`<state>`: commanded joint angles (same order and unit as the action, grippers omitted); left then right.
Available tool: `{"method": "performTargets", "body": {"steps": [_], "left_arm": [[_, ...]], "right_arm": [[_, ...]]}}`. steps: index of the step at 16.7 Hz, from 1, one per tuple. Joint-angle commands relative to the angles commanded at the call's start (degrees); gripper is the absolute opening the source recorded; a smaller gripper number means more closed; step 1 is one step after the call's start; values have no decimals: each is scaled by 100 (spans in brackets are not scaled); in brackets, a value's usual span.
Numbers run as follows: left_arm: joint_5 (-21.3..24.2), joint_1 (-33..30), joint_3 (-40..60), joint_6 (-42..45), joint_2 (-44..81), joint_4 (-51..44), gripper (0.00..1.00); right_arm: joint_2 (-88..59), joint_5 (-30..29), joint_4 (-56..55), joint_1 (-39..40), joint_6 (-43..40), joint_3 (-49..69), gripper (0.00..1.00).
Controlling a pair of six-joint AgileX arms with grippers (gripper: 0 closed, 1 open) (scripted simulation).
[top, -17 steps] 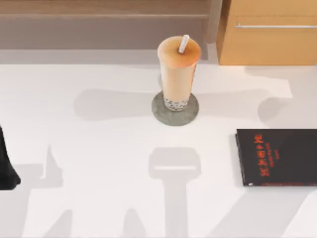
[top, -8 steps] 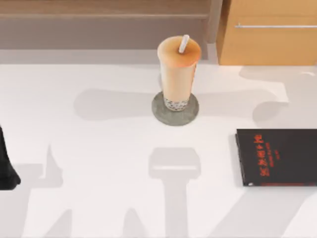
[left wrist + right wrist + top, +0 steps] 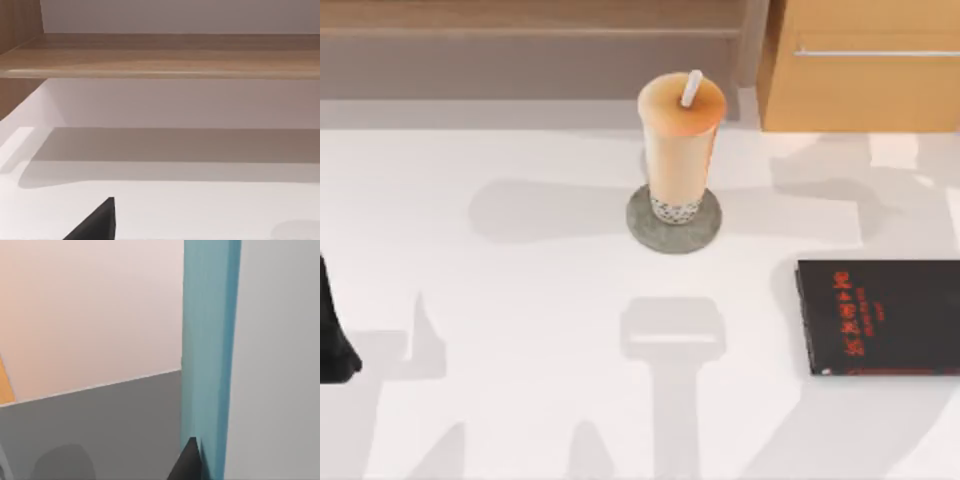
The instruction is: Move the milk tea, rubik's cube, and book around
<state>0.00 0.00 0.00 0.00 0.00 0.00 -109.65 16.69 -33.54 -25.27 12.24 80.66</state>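
The milk tea [image 3: 680, 145], a tall peach-tan cup with dark pearls and a white straw, stands upright on a round grey coaster [image 3: 673, 222] at the table's back middle. In the right wrist view a light-blue book [image 3: 207, 340] runs edge-on close to the camera, and my right gripper [image 3: 194, 467] is shut on it, one dark fingertip [image 3: 186, 462] lying against its cover. My left arm [image 3: 334, 340] is parked at the table's left edge, far from the cup. The rubik's cube is out of view.
A thin black book with red lettering [image 3: 878, 316] lies flat at the right edge of the table. A wooden cabinet with a metal handle [image 3: 865, 65] and a low wooden shelf [image 3: 530, 20] stand behind the table's back edge.
The shadows over the table's back right have shifted and changed shape. The cup, the black book and the left arm have not moved.
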Motion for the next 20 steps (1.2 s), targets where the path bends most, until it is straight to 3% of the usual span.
{"method": "performTargets", "body": {"steps": [8,15,20], "left_arm": [[0,0,0,0,0,0,100],[0,0,0,0,0,0,100],[0,0,0,0,0,0,100]], "right_arm": [[2423,-2218,-660,1166,4028,-2952,0],[3278,-3852,-649,3688,7678,-5696,0],[3194,-4516,-422,5394,9348,-7032,0]]}}
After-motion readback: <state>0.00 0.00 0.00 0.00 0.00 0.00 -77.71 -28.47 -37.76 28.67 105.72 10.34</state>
